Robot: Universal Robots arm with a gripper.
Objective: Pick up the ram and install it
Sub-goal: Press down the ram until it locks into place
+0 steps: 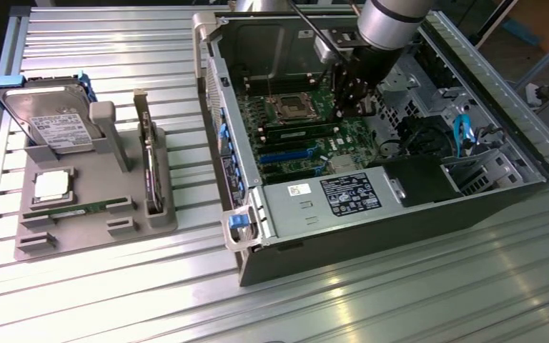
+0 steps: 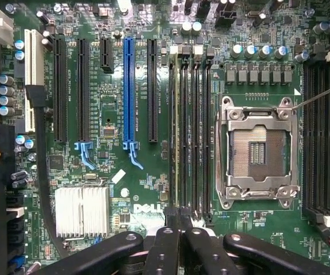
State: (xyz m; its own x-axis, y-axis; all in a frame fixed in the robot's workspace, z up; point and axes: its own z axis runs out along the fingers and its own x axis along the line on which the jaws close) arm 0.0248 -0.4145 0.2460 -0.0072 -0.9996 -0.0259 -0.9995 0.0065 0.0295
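The ram [image 1: 299, 133] is a thin green stick standing on edge in a memory slot of the motherboard, inside the open computer case. In the wrist view the ram [image 2: 180, 132] is seen edge-on in the leftmost of the four black slots just left of the processor socket [image 2: 259, 152]. My gripper [image 1: 356, 113] hangs just above the end of the stick at the exterior view's right. Its black fingers [image 2: 168, 240] are drawn together, and my gripper [image 2: 179, 216] is shut over that end of the slot. Whether the tips touch the stick's edge I cannot tell.
A grey holder tray [image 1: 94, 239] at the exterior view's left carries a hard drive [image 1: 55, 121], a square silver processor [image 1: 52, 184], another green stick [image 1: 65, 211] and an upright card [image 1: 146, 153]. The case wall [image 1: 351, 250], cables and a silver heatsink [image 2: 82, 211] surround the board.
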